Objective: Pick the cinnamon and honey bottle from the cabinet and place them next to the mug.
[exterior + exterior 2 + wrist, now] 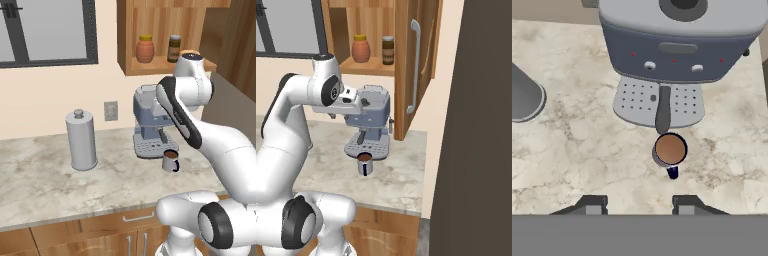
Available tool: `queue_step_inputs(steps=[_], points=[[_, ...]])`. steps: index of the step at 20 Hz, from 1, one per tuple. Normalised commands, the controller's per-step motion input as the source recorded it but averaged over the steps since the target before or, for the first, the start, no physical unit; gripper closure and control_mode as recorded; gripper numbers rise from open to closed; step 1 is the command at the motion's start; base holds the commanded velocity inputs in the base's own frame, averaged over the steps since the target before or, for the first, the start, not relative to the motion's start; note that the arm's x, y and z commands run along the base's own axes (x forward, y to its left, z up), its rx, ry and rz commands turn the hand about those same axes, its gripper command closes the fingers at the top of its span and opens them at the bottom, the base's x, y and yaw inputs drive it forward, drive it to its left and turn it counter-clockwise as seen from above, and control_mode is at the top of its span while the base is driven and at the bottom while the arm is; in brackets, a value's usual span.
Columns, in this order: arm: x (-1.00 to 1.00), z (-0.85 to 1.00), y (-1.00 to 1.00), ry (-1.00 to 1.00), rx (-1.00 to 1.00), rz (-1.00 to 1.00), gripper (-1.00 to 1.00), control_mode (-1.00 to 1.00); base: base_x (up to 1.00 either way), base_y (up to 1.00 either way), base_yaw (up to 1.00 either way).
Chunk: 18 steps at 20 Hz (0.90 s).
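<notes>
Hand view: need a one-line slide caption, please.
Empty gripper hovers over the marble counter, looking down on the full mug before the coffee machine.

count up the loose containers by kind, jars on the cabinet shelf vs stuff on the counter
jars on the shelf: 2, honey bottle and cinnamon
mugs on the counter: 1, mug
canisters on the counter: 1, grey canister
total: 4
</notes>
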Motion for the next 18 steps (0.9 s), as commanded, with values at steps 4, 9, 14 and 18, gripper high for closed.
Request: queue_step_inputs(steps=[4,9,14,18], points=[[0.04,-0.28,-0.02,0.04,0.0,-0.11,-1.0,-1.0,0.0,0.0,0.0],[-0.39,-0.11,0.0,-0.46,0.0,-0.18,-1.0,-1.0,0.0,0.0,0.0],[-0.18,0.5,-0.14,-0.41,0.01,-0.09,-1.0,-1.0,0.0,0.0,0.0],[-0.09,0.84,-0.44,-0.14,0.05,-0.03,-1.0,-1.0,0.0,0.0,0.0]])
